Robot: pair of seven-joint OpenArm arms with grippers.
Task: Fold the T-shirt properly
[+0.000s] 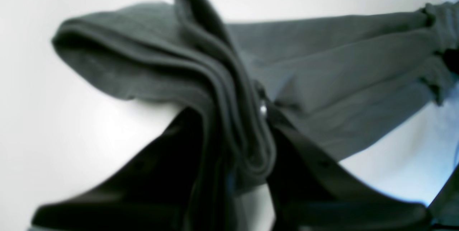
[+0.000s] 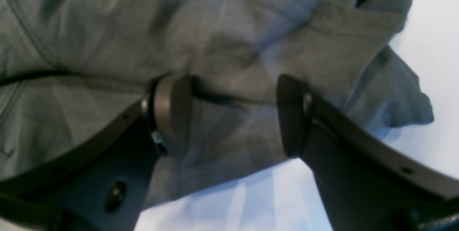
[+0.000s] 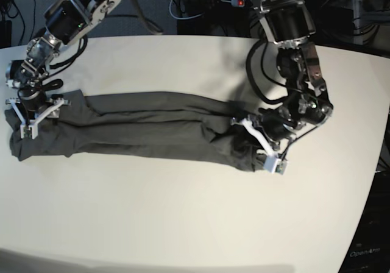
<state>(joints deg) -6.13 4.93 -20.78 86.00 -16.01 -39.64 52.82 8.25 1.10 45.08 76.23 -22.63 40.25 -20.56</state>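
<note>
Left fingers [image 1: 247, 141] pinch the T-shirt [image 3: 152, 127], right fingers [image 2: 233, 116] spread, on a white table [image 3: 183, 212].

The left arm reaches down from the far edge, elbow bent, its wrist turned low over the table; its left hand [image 3: 259, 144] is clamped tight on a bunched fold of the T-shirt [image 3: 152, 127], the layers pinched between its dark fingers [image 1: 308, 159]; the right arm stretches out to the opposite end, its wrist angled downward; the right hand [image 2: 233, 116] stands with fingers [image 2: 172, 112] spread wide apart, resting against the fabric without pinching it.
</note>
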